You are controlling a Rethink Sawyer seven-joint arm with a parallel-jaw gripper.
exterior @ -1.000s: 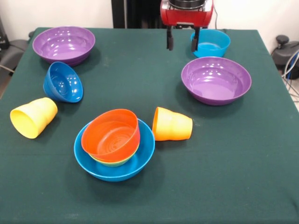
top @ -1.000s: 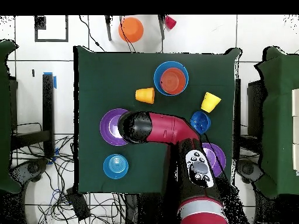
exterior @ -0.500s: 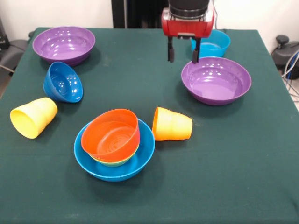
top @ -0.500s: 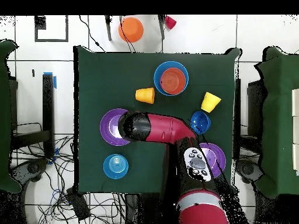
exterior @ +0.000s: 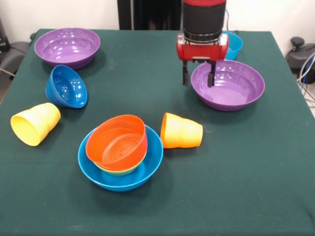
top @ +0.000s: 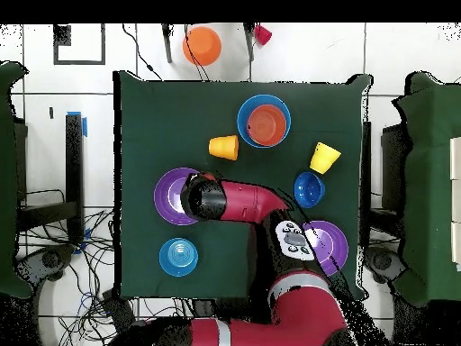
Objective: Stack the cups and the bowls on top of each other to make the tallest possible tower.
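My gripper is open and empty. Its two fingers hang on either side of the left rim of the right purple bowl, one outside and one over the inside. The cyan bowl stands behind the arm. The orange cup and the yellow cup lie on their sides. The large blue bowl holds a green bowl with the orange bowl tilted in it. The dark blue bowl lies tipped. A second purple bowl stands far left. In the overhead view the arm's wrist hides the gripper.
The green table carries all these things. In the overhead view a red cup and an orange round thing are on the floor beyond the table's far edge. Cables lie on the floor near the robot's base.
My gripper has moved almost straight down, from higher above the left rim of the right purple bowl. It stays open. No cup or bowl has moved.
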